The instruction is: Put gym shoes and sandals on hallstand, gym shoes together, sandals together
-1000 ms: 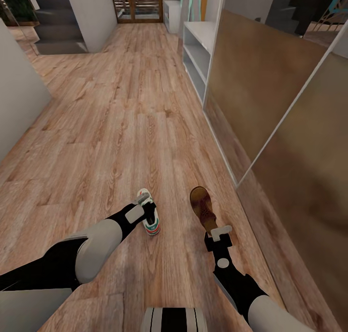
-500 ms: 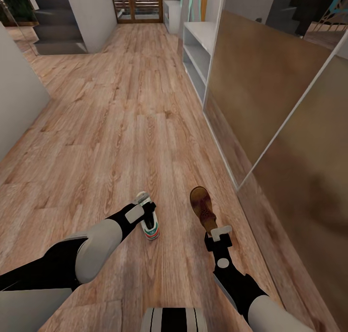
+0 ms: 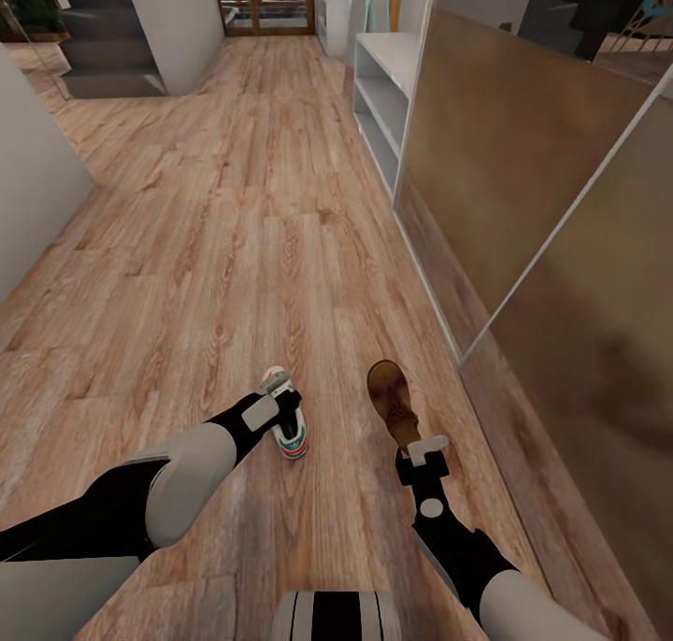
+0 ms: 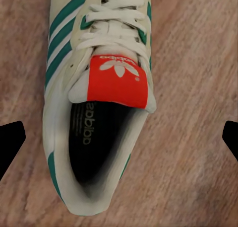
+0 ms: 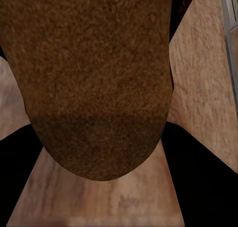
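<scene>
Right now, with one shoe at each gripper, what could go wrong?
The left gripper is wide open around the gym shoe; its fingertips stand clear, so lifting now may leave it behind. The right gripper holds the sandal only by its heel end; it may swing or slip.

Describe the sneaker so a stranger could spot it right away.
On the wood floor, left of the mirrored wall, one shoe sits ahead of the arms. The sneaker is at the left arm: white with green stripes and a red tongue, unlike the plain brown sandal.
</scene>
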Robot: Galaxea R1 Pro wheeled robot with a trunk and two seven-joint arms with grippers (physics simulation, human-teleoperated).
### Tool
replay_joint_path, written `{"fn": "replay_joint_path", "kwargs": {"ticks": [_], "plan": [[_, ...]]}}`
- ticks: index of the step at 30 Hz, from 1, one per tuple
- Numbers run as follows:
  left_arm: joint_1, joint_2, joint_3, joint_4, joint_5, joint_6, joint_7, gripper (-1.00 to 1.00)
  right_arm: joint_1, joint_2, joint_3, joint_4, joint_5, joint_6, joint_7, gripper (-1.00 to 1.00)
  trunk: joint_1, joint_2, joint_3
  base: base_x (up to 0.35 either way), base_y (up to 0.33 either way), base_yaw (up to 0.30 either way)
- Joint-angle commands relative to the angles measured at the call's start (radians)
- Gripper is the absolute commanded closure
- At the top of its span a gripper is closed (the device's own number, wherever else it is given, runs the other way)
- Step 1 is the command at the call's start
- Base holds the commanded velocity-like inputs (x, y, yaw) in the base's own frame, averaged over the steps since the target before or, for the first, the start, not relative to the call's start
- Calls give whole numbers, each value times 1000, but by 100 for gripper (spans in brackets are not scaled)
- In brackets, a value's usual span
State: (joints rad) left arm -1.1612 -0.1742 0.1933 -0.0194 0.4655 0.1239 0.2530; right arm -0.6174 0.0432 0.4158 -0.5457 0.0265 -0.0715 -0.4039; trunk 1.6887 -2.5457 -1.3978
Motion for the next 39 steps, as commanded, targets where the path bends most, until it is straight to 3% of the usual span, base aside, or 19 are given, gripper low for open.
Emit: {"fn": "replay_joint_path", "kwargs": {"ticks": [1,12,34,39], "plan": [[0,0,8,-2,-5,5,5,-100,-1,0,4,1,3,-1,-7,100,0,0,-4,0,0,0],[0,0,6,-2,-5,5,3,-100,-1,0,4,1,3,-1,-7,100,2,-1,-20,0,0,0],[0,0,5,-2,-5,7,3,-100,-1,0,4,1,3,-2,-7,100,8,-5,-74,0,0,0],[0,0,5,-2,-5,7,3,-100,-1,0,4,1,3,-2,-7,100,8,-5,-74,0,0,0]]}}
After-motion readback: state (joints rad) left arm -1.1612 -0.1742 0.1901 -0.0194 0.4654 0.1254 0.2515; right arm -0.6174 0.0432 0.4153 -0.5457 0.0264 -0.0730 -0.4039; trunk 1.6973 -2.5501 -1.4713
